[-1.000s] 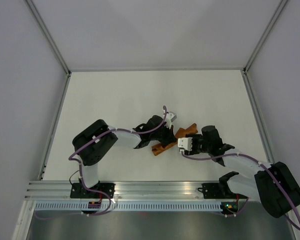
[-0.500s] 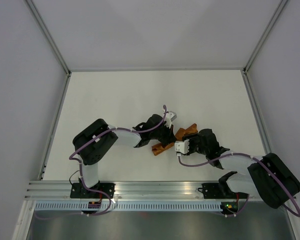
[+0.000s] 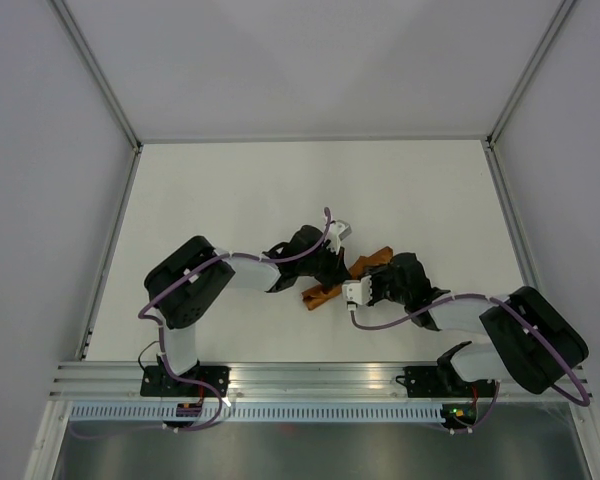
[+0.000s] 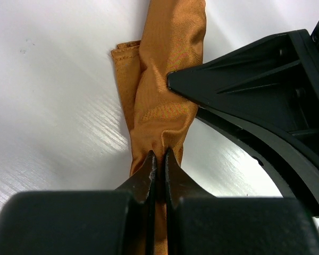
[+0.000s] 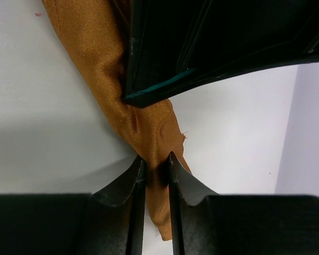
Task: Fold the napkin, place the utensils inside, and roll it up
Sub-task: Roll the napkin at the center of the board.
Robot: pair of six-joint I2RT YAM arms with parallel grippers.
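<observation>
The rust-brown napkin lies as a narrow twisted roll on the white table, slanting from lower left to upper right. My left gripper is shut on the roll; in the left wrist view its tips pinch the cloth. My right gripper is shut on the roll near one end; in the right wrist view its tips clamp the cloth, with a short tail below. The two grippers sit close together, almost touching. No utensils show in any view.
The white table is bounded by grey walls and metal rails on the left, right and back. The right gripper's black finger fills the right of the left wrist view. The left gripper's black body fills the top of the right wrist view.
My right arm has moved left, closer to the left gripper, its fingers closing on the napkin. The left gripper has barely moved. The roll has shifted slightly left.
</observation>
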